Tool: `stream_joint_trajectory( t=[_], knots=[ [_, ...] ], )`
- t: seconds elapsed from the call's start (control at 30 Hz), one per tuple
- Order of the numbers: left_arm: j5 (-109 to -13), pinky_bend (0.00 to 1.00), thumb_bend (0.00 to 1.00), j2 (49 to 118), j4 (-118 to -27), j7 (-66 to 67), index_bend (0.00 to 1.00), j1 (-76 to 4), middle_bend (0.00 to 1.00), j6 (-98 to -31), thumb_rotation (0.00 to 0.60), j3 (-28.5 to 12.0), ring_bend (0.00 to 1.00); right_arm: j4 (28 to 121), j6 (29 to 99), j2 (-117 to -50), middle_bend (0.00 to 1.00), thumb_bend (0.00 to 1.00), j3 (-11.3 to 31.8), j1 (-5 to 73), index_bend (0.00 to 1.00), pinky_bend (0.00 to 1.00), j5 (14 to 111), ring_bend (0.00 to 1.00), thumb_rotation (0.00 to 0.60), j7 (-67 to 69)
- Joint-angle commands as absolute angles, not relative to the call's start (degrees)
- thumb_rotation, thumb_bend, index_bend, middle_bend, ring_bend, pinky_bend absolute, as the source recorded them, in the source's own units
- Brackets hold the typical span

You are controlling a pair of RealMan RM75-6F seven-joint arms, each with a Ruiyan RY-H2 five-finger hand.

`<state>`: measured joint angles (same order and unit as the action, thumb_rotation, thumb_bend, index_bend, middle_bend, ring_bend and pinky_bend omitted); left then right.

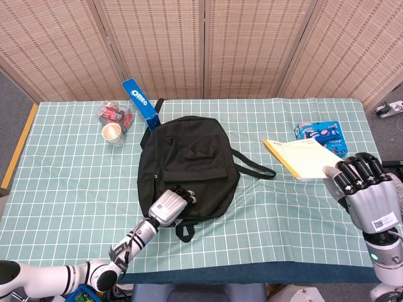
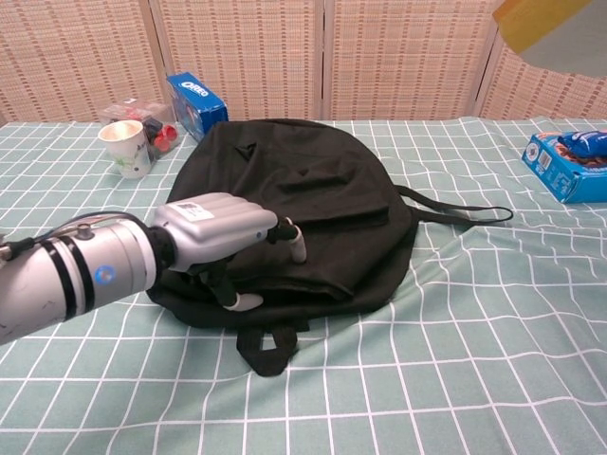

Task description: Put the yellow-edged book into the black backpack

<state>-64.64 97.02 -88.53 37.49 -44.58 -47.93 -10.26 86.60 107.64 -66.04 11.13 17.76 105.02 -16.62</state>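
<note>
The black backpack (image 1: pixel 189 160) lies flat mid-table, its opening toward the near edge. My left hand (image 1: pixel 173 202) is at the bag's near left edge, fingers (image 2: pixel 292 243) apart over the front flap and thumb by the opening, gripping nothing that I can see. The same hand (image 2: pixel 220 234) fills the left of the chest view. My right hand (image 1: pixel 365 187) holds the yellow-edged book (image 1: pixel 301 157) by its near right corner, lifted off the table to the right of the bag. In the chest view only the book's corner (image 2: pixel 555 30) shows at top right.
A blue Oreo box (image 1: pixel 140 104), a paper cup (image 1: pixel 113 133) and red snack packets (image 1: pixel 115 112) sit at the back left. A blue biscuit box (image 1: pixel 321 133) lies at the right. The bag's strap (image 1: pixel 255 165) trails toward the book.
</note>
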Motion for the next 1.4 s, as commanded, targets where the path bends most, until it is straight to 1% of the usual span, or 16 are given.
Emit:
stream_joint_trajectory(
  t=[0.03,0.07,0.1,0.17,0.2,0.27,0.37,0.47,0.63,0.83,1.0,1.27,1.4],
  knots=[
    [-62.0,0.14,0.37,98.5,-87.7,36.2,0.45,-45.4,0.2,-49.2,0.6,-11.9,0.23,86.6,107.4,-66.2,0.61,0.49,11.1,17.7,0.85,0.4,105.3,0.47,0.6,-16.1],
    [-61.8,0.14,0.42,98.7,-87.6,35.6,0.49,-45.5,0.2,-49.7,0.6,-12.3,0.24,86.7,107.3,-66.2,0.61,0.49,11.1,17.7,0.85,0.4,105.6,0.47,0.6,-15.9],
    [-61.9,0.14,0.49,98.8,-87.5,35.1,0.54,-45.5,0.21,-50.4,0.6,-12.6,0.26,86.8,107.3,-66.2,0.61,0.49,11.0,17.7,0.85,0.4,105.9,0.47,0.6,-15.6],
    [-61.9,0.14,0.59,98.8,-87.7,33.1,0.59,-45.4,0.22,-51.9,0.6,-13.6,0.27,87.3,107.2,-66.4,0.61,0.49,10.8,17.9,0.85,0.4,106.9,0.47,0.6,-15.0],
    [-61.7,0.14,0.62,98.6,-88.0,32.0,0.61,-45.3,0.23,-52.3,0.6,-14.2,0.28,87.6,107.1,-66.5,0.61,0.49,10.7,18.0,0.85,0.4,107.4,0.47,0.6,-14.8],
    [-60.7,0.14,0.65,97.8,-89.1,29.4,0.65,-45.2,0.25,-52.5,0.6,-15.6,0.29,88.3,106.6,-66.7,0.61,0.49,10.3,18.4,0.85,0.4,109.1,0.47,0.6,-14.7],
    [-58.9,0.15,0.65,95.9,-91.2,25.6,0.68,-45.3,0.27,-52.5,0.6,-18.2,0.3,89.5,105.6,-67.2,0.61,0.49,9.7,19.2,0.85,0.41,111.7,0.47,0.6,-15.0],
    [-56.3,0.16,0.65,93.9,-93.4,21.5,0.68,-45.5,0.28,-52.1,0.6,-21.3,0.3,91.3,103.9,-67.5,0.61,0.49,9.2,20.4,0.85,0.41,114.3,0.47,0.6,-15.1],
    [-49.9,0.21,0.65,90.8,-96.3,15.9,0.66,-46.6,0.29,-51.2,0.6,-26.7,0.3,95.3,100.5,-68.3,0.61,0.49,8.5,22.4,0.85,0.41,118.0,0.47,0.6,-16.0],
    [-42.3,0.24,0.65,89.1,-97.5,14.4,0.63,-49.3,0.3,-52.7,0.6,-30.9,0.3,98.5,95.6,-69.4,0.61,0.49,7.4,24.5,0.85,0.42,121.2,0.47,0.6,-16.8],
    [-36.6,0.24,0.65,87.0,-98.4,14.8,0.62,-51.4,0.3,-52.8,0.6,-32.0,0.3,99.5,89.3,-70.4,0.61,0.49,7.8,27.4,0.85,0.43,122.2,0.47,0.6,-19.0],
    [-31.9,0.25,0.65,86.5,-96.7,16.1,0.62,-54.6,0.3,-54.4,0.6,-30.6,0.3,98.3,78.3,-74.9,0.61,0.49,9.9,33.7,0.85,0.43,119.1,0.47,0.6,-20.9],
    [-30.4,0.25,0.65,86.8,-95.9,16.1,0.6,-55.8,0.3,-55.3,0.6,-30.2,0.3,96.4,74.4,-77.7,0.62,0.49,11.1,36.7,0.85,0.43,118.5,0.48,0.6,-23.3]
  ],
)
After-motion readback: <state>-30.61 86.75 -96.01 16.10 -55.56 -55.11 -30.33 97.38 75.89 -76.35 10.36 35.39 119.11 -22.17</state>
